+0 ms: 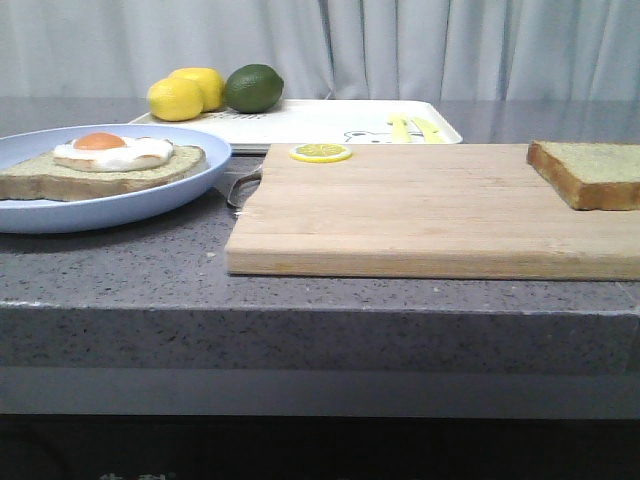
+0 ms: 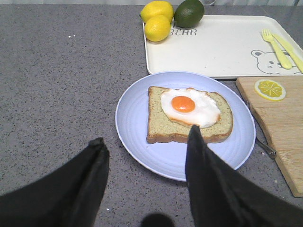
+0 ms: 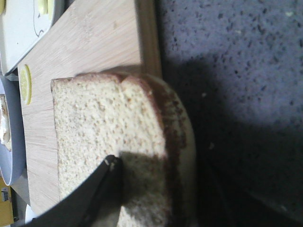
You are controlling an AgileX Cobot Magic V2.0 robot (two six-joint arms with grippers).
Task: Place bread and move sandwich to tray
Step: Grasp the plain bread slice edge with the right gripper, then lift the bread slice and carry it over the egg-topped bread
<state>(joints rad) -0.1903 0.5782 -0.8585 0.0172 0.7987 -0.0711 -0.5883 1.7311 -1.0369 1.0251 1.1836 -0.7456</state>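
Note:
The bread (image 1: 590, 170), a thick brown-crusted slice, lies on the right end of the wooden cutting board (image 1: 420, 210). In the right wrist view it fills the middle (image 3: 104, 123). My right gripper (image 3: 161, 175) is open and close over it, with one fingertip (image 3: 111, 170) above the crumb and the other lost in dark shadow. The sandwich is one flatter slice (image 2: 161, 123) with a fried egg (image 2: 187, 106) on the pale blue plate (image 2: 132, 118), at the left in the front view (image 1: 150, 205). My left gripper (image 2: 146, 146) is open and empty just short of the plate. The white tray (image 1: 330, 120) is behind.
Two lemons (image 1: 185, 93) and an avocado (image 1: 253, 88) sit on the tray's far left corner. A yellow fork and knife (image 2: 279, 47) lie at the tray's right. A lemon slice (image 1: 320, 152) lies on the board's back left corner. A metal handle (image 1: 240, 185) pokes out between plate and board.

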